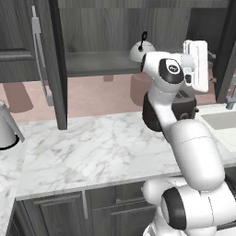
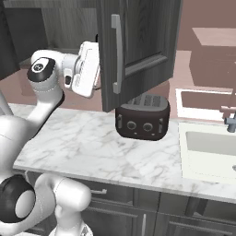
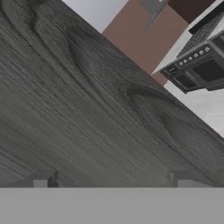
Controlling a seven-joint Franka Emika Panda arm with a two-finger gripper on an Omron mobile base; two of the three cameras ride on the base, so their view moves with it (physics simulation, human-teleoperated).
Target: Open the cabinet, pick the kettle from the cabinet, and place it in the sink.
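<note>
1. The gripper [image 3: 111, 181] is wide open and holds nothing. Its two grey tips [image 3: 41, 179] stand far apart, close in front of a dark wood door.
2. The cabinet [image 1: 99, 62] is already open. Both doors swing out, one on each side of the hand. That is likely why the hand is up here: it has room to go in for the kettle.
3. The kettle [image 1: 140, 50] sits on the cabinet shelf, just beside the hand, at about the same height. It is small, round and silver, with a thin black loop on top. Nothing touches it yet.
4. The door [image 2: 138, 50] with the long silver handle [image 2: 117, 54] hangs right next to the hand. The hand must take care not to bump it, I think.
5. Below the hand, a black toaster [image 2: 142, 122] stands on the white marble counter [image 1: 92, 147].
6. The sink [image 2: 209, 150] is down and off to the side of the hand, past the toaster. It is a pale basin set in the counter, with a faucet [image 2: 229, 120] at its edge.
7. The wall behind is pinkish brown. A tall silver pot [image 1: 7, 129] stands far off on the other side.
</note>
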